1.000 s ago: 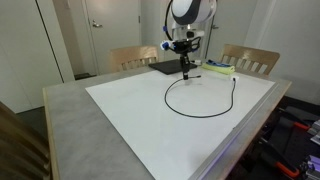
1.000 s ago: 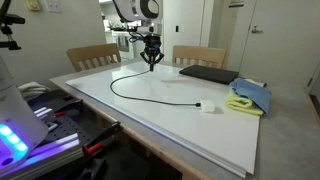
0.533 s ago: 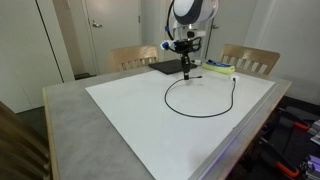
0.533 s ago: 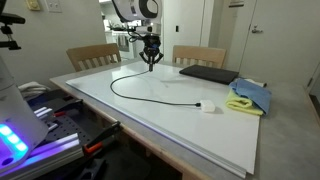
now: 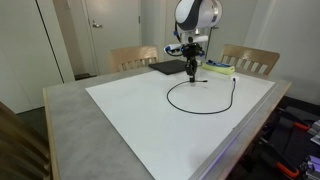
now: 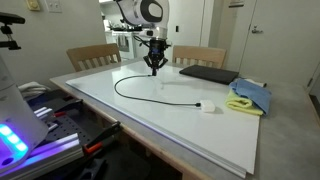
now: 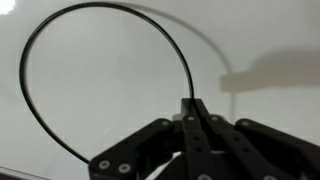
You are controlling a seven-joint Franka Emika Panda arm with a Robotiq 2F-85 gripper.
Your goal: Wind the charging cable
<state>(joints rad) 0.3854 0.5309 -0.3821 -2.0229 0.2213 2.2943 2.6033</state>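
The gripper (image 7: 193, 106) is clenched on the charging cable (image 7: 24, 65). In the wrist view the two black fingers are pressed together in the lower middle of the frame, and the cord runs directly into their tips. From there the cable goes up, curves over the top of the frame, and comes down along the left side as a wide arc on the white surface.

In both exterior views the gripper (image 5: 192, 76) (image 6: 155, 68) points straight down near the far edge of the table (image 5: 70, 110). The charging cable (image 5: 200, 113) lies as an open loop on the white sheet (image 5: 130, 115), in the centre-right of the frame. In an exterior view the cable (image 6: 114, 87) bends to the left, then runs along the sheet to the right, where it ends in a small light plug (image 6: 207, 105).

A flat black pad (image 6: 208, 74) lies to the right of the gripper, apart from the cord. A blue and yellow cloth (image 6: 250, 96) lies near the plug, not touching it.
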